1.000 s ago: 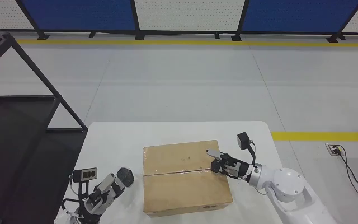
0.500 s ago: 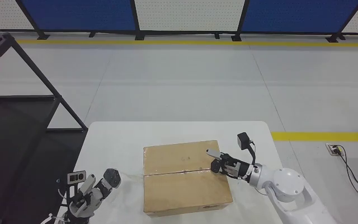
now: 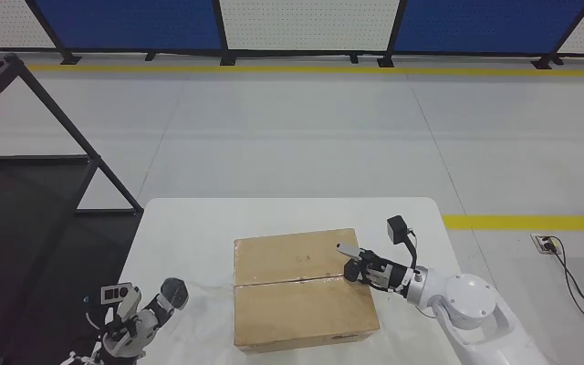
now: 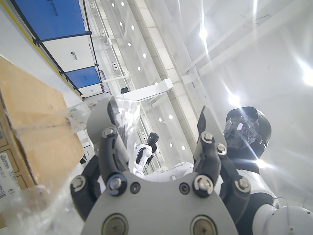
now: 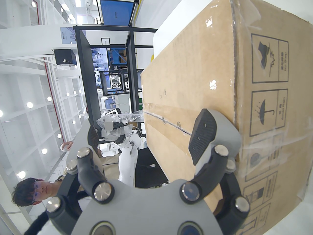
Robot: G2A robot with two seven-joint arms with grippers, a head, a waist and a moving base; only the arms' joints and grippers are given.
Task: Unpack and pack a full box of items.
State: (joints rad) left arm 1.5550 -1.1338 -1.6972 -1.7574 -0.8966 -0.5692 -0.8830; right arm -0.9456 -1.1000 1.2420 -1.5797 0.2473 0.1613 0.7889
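Here, tape (image 4: 127, 116) clings to the wide-open left tool (image 4: 156, 110) and could drag the box (image 3: 301, 292); right tool (image 3: 349, 259) likewise spread.

The left gripper (image 3: 171, 293) drew away from the box (image 3: 301, 292), sliding from just beside its left side toward the table's (image 3: 182, 228) near left edge; the clear film (image 4: 75, 119) between them spanned a wider gap.

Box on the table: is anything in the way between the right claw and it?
Nothing visible is. The open right gripper sits right at the box, at its edge by the taped seam.
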